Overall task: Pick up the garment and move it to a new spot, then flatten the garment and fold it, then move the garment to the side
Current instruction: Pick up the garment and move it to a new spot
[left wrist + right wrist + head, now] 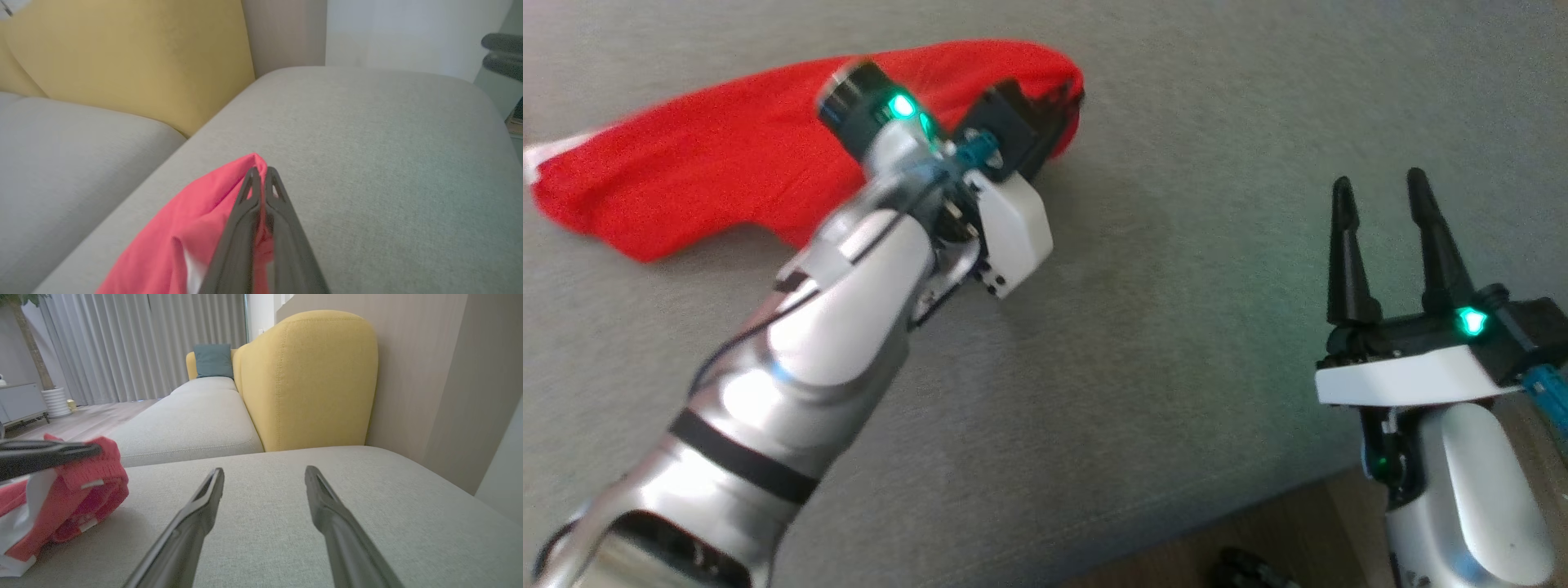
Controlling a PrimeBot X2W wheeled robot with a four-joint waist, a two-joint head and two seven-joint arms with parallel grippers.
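Observation:
A red garment (703,171) with a white patch at its left end lies bunched across the upper left of a grey sofa seat (1176,245). My left gripper (1058,102) reaches over it and is shut on the garment's right end. In the left wrist view the fingers (261,171) are pressed together with red cloth (184,228) showing between them. From the right wrist view, the garment (81,498) sits at the left with the left arm's fingers (49,453) on top of it. My right gripper (1380,184) (264,475) stands open and empty over bare cushion to the right.
A yellow backrest (310,375) rises behind the seat, with a second grey seat (192,416) and a teal pillow (212,359) beyond. A wall (429,375) borders the far side. The seat's front edge meets wooden floor (1258,531) at the lower right.

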